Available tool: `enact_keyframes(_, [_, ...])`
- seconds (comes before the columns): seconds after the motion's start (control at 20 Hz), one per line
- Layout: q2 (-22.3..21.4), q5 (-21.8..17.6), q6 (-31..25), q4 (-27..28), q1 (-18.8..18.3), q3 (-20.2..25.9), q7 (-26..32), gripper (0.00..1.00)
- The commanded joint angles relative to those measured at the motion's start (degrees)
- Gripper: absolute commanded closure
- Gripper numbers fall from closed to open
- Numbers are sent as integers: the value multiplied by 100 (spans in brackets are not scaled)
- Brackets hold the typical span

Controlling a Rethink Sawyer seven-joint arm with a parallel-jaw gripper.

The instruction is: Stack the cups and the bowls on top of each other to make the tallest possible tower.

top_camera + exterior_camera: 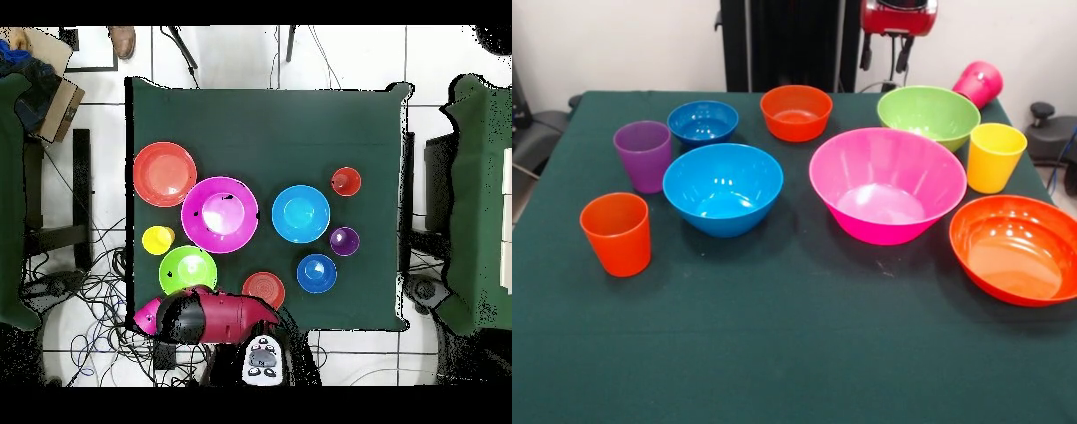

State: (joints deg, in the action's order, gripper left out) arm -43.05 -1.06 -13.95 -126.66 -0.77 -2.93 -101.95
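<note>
Bowls and cups all sit apart on the green surface [794, 353]; nothing is stacked yet, so the task looks to be at its very start. Largest is the pink bowl [887, 184] near the middle, with the large orange bowl [1017, 249] just beside it at the surface's edge. Next come the medium blue bowl [722, 187] and the lime green bowl [928, 115], then the small blue bowl [703, 121] and small orange bowl [795, 111] along the robot's side. The orange cup [617, 233], purple cup [643, 155] and yellow cup [995, 156] stand upright; the magenta cup [979, 83] lies tipped by the green bowl. The gripper [884, 53] hangs drawn back, empty and wide open. A sensible first move, I judge, is a reach for a bowl's rim.
</note>
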Motion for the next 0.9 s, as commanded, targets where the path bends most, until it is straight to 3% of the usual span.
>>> enact_keyframes(0.05, [33, 307, 370, -381, 175, 237, -1352, 0])
enact_keyframes(0.35, [18, 230, 242, -315, 279, 197, -1573, 0])
enact_keyframes(0.9, [539, 60, 639, -110, 189, 352, -1745, 0])
